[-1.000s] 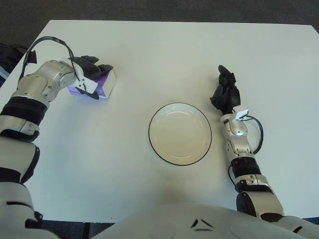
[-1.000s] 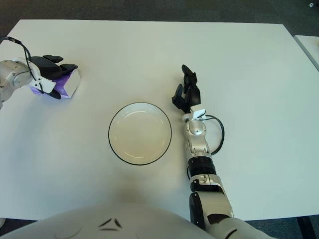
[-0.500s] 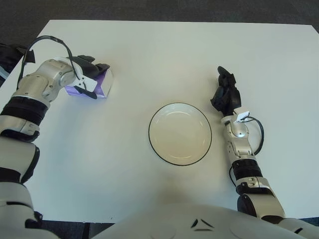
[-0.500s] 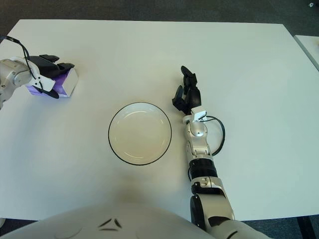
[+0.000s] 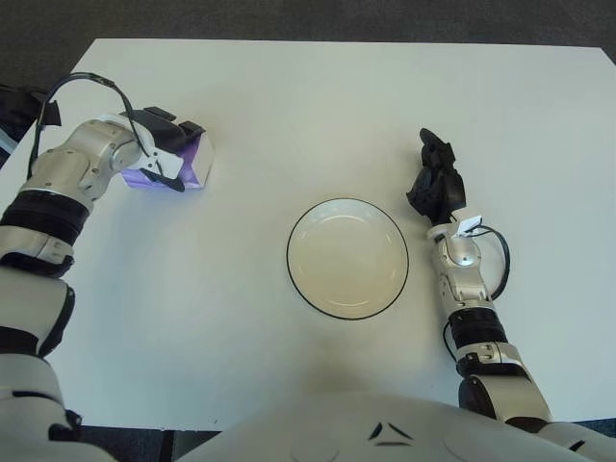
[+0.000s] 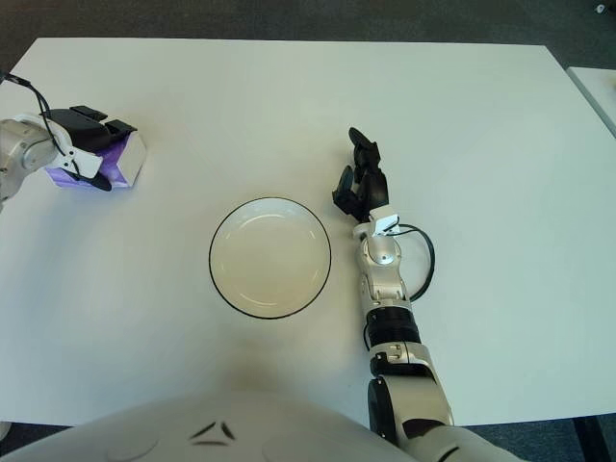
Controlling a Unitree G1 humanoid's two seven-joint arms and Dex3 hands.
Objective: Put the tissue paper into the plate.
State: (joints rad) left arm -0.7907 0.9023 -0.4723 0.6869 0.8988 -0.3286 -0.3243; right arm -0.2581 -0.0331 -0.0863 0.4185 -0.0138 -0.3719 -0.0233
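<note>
A purple and white tissue pack [image 5: 190,163] lies on the white table at the far left. My left hand [image 5: 166,144] is over it, black fingers curled around its top and near side. A white plate [image 5: 347,258] with a dark rim stands empty at the middle of the table, well to the right of the pack. My right hand [image 5: 436,180] shows just right of the plate, fingers pointing away from me and holding nothing.
The white table [image 5: 318,106] fills most of the view; its far edge meets dark floor. A black cable [image 5: 498,265] loops beside my right forearm. My left arm's cable [image 5: 77,85] arcs above the wrist near the table's left edge.
My left hand with the tissue pack has slid a little to the left and away from the plate. The right hand and the plate have stayed put.
</note>
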